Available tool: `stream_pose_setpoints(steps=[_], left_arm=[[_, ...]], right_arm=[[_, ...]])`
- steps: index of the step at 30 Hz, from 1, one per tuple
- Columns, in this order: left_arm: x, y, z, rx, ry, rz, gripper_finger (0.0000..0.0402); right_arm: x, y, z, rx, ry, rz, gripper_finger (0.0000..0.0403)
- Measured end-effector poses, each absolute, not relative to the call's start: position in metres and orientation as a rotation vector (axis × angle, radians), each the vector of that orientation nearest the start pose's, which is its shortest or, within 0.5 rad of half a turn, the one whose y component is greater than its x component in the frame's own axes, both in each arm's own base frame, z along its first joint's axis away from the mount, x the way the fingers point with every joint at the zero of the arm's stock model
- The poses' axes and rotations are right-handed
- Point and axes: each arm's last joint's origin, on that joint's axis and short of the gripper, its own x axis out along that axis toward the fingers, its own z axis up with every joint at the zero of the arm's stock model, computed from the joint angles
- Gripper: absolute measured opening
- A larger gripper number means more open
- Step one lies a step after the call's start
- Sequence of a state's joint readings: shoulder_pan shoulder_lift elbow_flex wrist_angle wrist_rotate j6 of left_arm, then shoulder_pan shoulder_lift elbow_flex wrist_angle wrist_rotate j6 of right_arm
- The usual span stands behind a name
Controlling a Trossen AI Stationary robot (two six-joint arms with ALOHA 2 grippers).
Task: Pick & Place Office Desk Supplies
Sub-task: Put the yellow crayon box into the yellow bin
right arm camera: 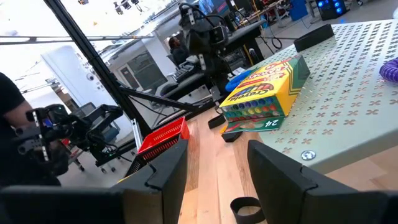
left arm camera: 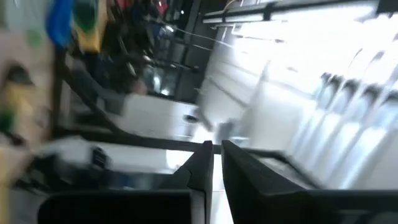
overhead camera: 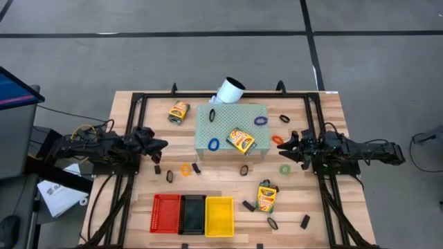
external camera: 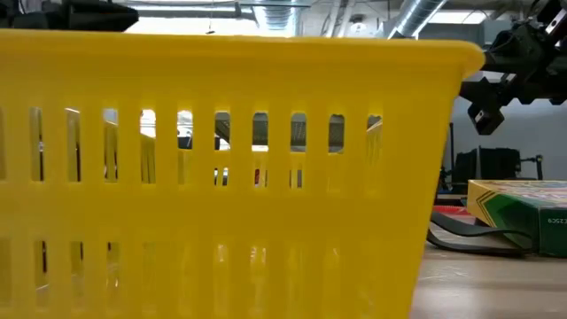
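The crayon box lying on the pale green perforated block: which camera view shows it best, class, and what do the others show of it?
The right wrist view: the crayon box fills the middle, print and crayon window readable, on the perforated block. The high view shows it small but places it. The low view does not show it; the left wrist view shows it only blurred, at the top left.

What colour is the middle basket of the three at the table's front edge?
Black, between the red one and the yellow one; the high view shows it best.

Left dark two-finger gripper (overhead camera: 160,144): fingers nearly together, arm extended level from the left side. Right dark two-finger gripper (overhead camera: 286,147): fingers parted, holding nothing, arm extended from the right.
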State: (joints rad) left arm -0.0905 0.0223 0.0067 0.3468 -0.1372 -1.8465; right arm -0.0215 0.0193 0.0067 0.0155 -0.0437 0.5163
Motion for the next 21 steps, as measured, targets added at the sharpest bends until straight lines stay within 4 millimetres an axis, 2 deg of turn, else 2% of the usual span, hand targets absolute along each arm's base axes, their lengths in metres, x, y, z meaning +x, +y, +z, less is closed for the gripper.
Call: stream_pose_setpoints(steps=[4,9,21], left_arm=[[0.0925,-0.0058,0.1989,-2.123,-0.209,-0.374,0.0026],[0.0924,-0.0074,0.199,-2.317,-0.113,-0.439,0.0026],[0.0925,-0.0075,0.1988,-2.321,-0.109,-0.437,0.0026]], right_arm=[[0.0985,-0.0008,0.1657,0.516,0.003,0.023,0.0164],[0.0985,-0.0008,0.1658,0.516,0.003,0.023,0.0164],[0.0985,-0.0008,0.1658,0.516,0.003,0.023,0.0164]])
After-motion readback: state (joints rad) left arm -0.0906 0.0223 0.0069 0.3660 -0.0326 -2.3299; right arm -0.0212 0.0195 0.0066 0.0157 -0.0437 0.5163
